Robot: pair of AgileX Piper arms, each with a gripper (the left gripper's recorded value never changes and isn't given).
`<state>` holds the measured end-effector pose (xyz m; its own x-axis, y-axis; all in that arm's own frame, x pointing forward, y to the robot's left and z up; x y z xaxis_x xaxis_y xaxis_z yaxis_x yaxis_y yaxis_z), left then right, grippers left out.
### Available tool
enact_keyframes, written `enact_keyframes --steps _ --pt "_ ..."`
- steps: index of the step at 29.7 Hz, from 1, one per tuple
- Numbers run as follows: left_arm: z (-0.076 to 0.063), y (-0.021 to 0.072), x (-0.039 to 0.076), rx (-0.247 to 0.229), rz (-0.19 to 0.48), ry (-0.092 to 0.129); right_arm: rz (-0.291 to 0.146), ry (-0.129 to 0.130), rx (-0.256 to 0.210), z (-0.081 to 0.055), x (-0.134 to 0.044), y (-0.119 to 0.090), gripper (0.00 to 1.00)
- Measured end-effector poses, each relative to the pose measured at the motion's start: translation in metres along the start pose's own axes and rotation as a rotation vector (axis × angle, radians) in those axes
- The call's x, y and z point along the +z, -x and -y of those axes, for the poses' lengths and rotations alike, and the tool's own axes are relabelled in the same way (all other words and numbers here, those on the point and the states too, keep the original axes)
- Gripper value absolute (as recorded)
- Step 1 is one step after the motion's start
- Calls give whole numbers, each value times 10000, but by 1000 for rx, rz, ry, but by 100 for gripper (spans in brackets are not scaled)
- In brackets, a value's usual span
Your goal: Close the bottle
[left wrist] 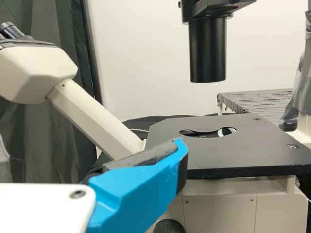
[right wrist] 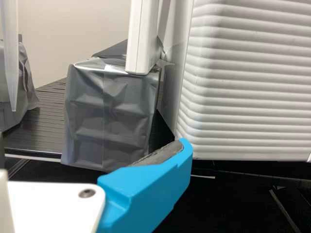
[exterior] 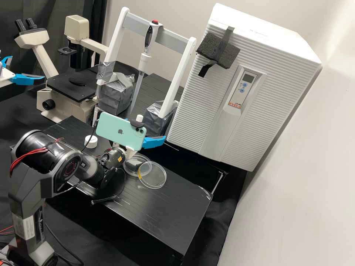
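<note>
— On the black board (exterior: 166, 210), where does the cap lie?

— I see a white cap (exterior: 90, 141) sitting flat on the board, near the edge that faces the microscope (exterior: 63, 92). It is close beside the right arm's wrist.

— And the right gripper?

— The right gripper (exterior: 153, 141) hangs over the board on the other side of the green phone (exterior: 120, 130) fixed to that wrist, and it points towards the white machine (exterior: 240, 85). So the cap lies back along the arm, apart from the gripper, with the phone between the two. From that arm's own camera I look at a block wrapped in grey tape (right wrist: 109, 121) and at the machine's ribbed wall. The jaws are spread.

— The bottle itself?

— A small white knob (exterior: 139, 118) pokes up just behind the phone's upper edge. I cannot tell whether it is the bottle's neck or part of the phone's mount.

— The left arm?

— The left gripper (exterior: 22, 78) is well apart from the cap, over beside the microscope, and its camera looks across the black stage (left wrist: 233, 145). I cannot tell how its jaws stand.

— Anything else close by?

— Two clear dishes (exterior: 148, 173) lie overlapping on the board, near the right gripper.
</note>
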<state>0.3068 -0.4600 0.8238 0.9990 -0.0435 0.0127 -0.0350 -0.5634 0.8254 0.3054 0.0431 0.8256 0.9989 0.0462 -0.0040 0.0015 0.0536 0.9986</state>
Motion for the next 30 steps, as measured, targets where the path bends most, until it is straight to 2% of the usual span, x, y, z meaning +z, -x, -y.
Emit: enact_keyframes --steps 11,13,14,17,21,23,26,27,30 --pt "2 0 12 -3 13 -2 0 0 0 0 0 0 100" --pt "12 5 50 -8 45 4 0 0 0 0 0 0 100" --pt "16 9 65 -9 59 15 0 0 0 0 0 0 100" --pt "17 31 190 -7 132 32 0 0 0 0 0 0 100" --pt "13 81 374 -13 238 22 0 0 0 0 0 0 100" --pt "-4 105 463 -6 293 4 0 0 0 0 0 0 100" --pt "10 136 540 -2 343 -6 0 0 0 0 0 0 100" --pt "23 150 554 -6 351 -6 0 0 0 0 0 0 100" --pt "72 195 558 -27 358 16 0 0 0 0 0 0 100"
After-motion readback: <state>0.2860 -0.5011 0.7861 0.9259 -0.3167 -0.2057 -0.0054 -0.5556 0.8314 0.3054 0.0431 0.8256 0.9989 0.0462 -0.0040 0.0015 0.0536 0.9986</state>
